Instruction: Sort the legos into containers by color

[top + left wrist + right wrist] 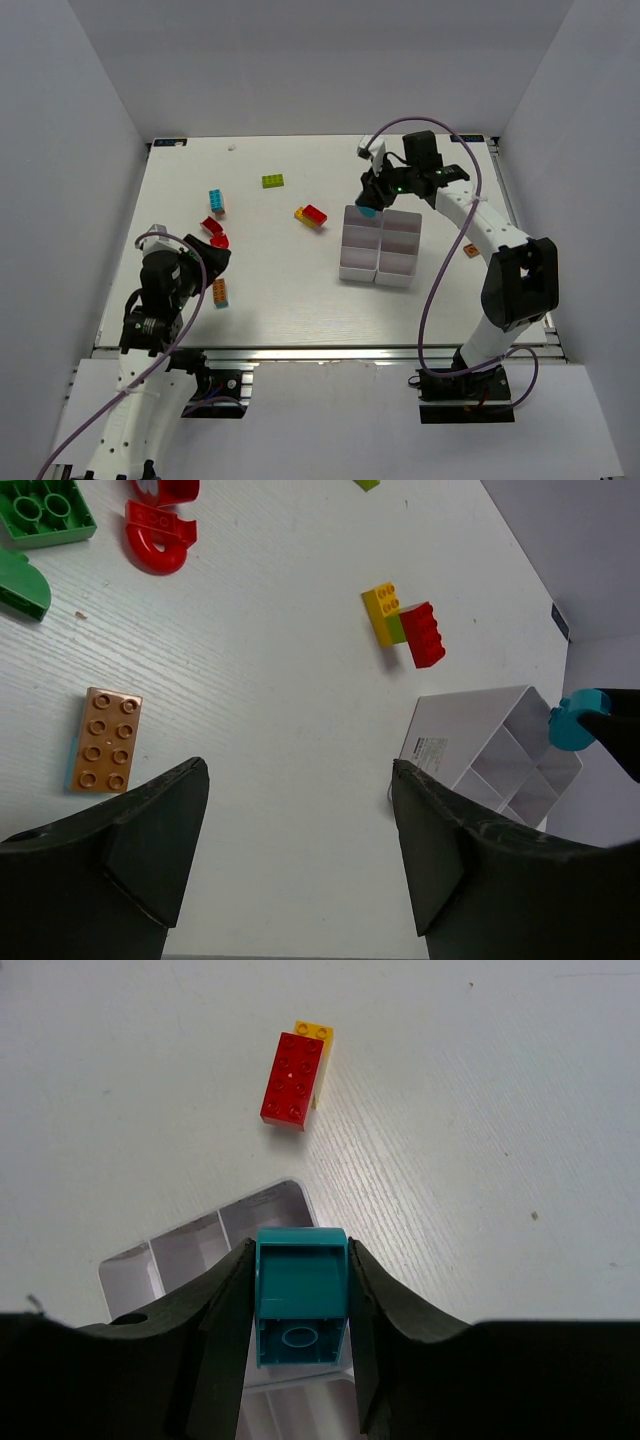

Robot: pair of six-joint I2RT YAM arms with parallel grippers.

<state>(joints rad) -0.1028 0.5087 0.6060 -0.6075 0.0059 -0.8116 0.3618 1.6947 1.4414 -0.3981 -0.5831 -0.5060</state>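
Note:
My right gripper is shut on a cyan brick and holds it above the far left corner of the white containers. The bins that show look empty. My left gripper hangs open over bare table, holding nothing. An orange brick on a cyan one lies near it. A joined red and yellow brick lies left of the containers.
Red curved pieces and green bricks lie near the left gripper. A cyan-and-orange brick and a lime green brick lie farther back. A small orange brick sits right of the containers. White walls enclose the table.

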